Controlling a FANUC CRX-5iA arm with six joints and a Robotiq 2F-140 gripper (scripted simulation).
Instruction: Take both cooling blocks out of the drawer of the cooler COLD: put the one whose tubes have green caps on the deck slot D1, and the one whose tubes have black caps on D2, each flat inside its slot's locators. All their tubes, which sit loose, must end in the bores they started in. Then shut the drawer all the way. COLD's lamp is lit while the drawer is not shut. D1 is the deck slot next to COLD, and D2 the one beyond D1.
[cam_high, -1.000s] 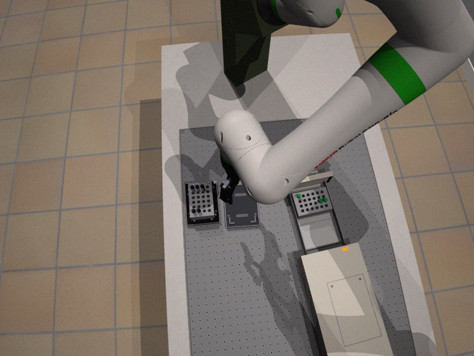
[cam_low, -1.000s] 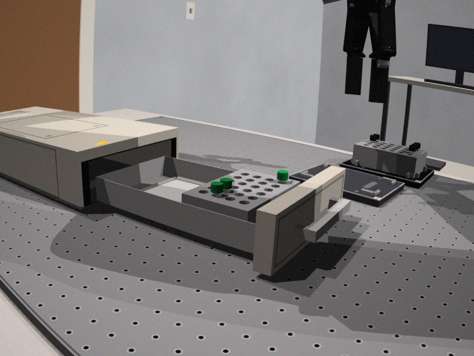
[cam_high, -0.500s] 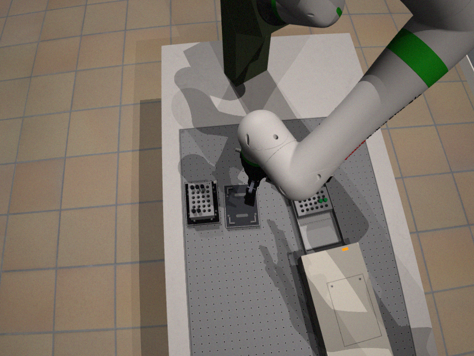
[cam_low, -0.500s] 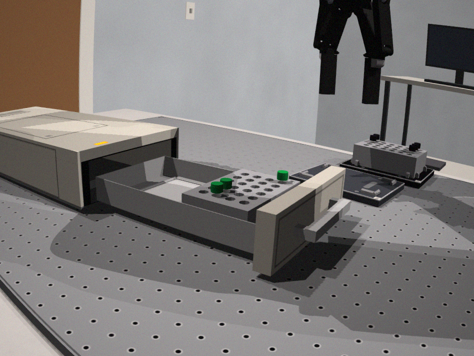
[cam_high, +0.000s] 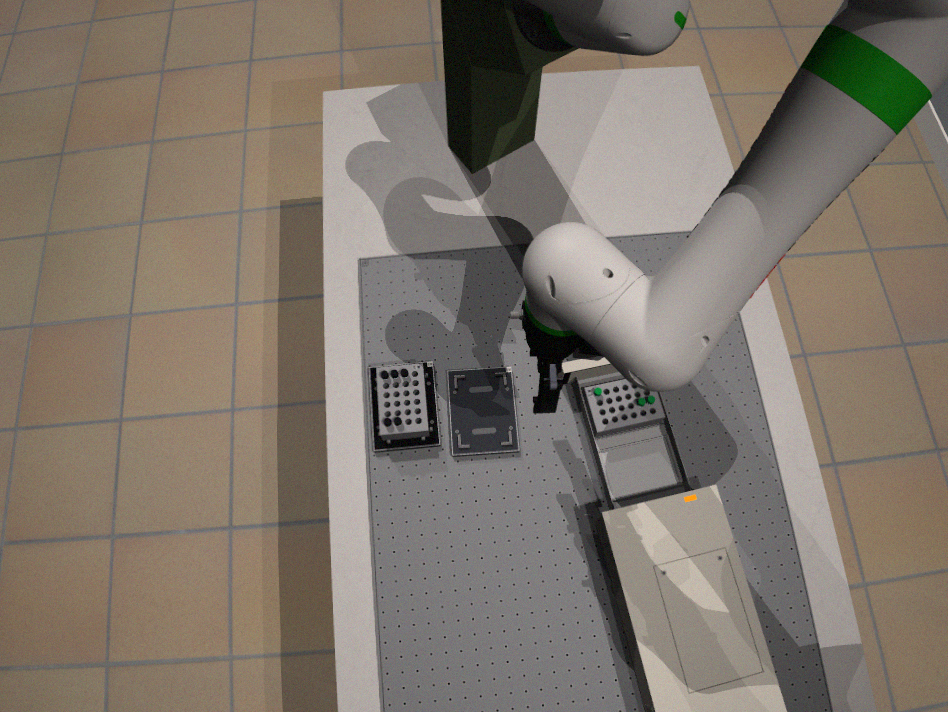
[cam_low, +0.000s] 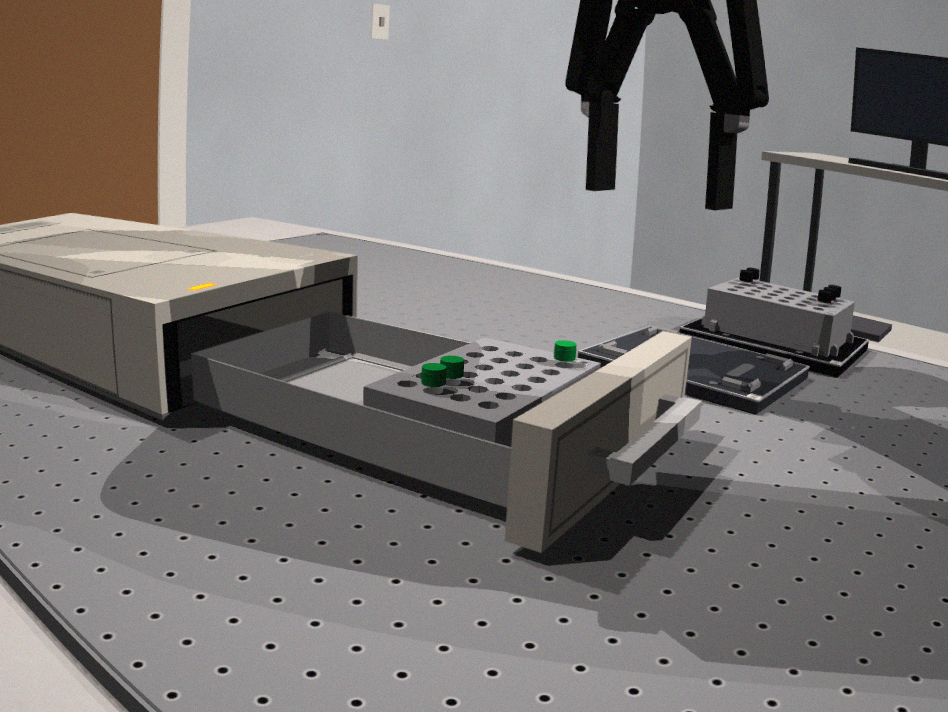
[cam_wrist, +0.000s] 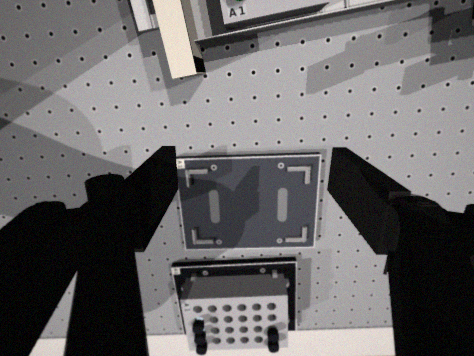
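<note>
The pincer (cam_high: 548, 387) (cam_low: 657, 199) (cam_wrist: 253, 168) is open fairly wide, and it has nothing in it. It hangs up high, and its two fingers point down.

The block with green caps (cam_high: 623, 403) (cam_low: 482, 379) is the one to get next, I think. It sits in the open drawer (cam_high: 642, 465) (cam_low: 352, 436), at the end near the drawer's front. From above, the pincer is just beside the drawer, on the side where the flat black plate (cam_high: 483, 412) (cam_low: 739, 371) (cam_wrist: 248, 202) is. So the block lies off to that side, toward the drawer, and lower down. The block's long side runs across the drawer, from one side wall to the other. The pincer should go over it and turn to fit it before going down. The drawer walls and front are close around the block, so a finger could bump them.

The block with black caps (cam_high: 402, 402) (cam_low: 778, 312) (cam_wrist: 235, 315) is already on the far plate (cam_high: 373, 429) (cam_low: 842, 359) (cam_wrist: 177, 287), and it looks flat. The near plate has no block on it, so the green one should go there. The orange light (cam_high: 690, 498) (cam_low: 201, 286) on the cooler (cam_high: 689, 597) (cam_low: 137, 306) is on, and the drawer must be shut at the end.
</note>
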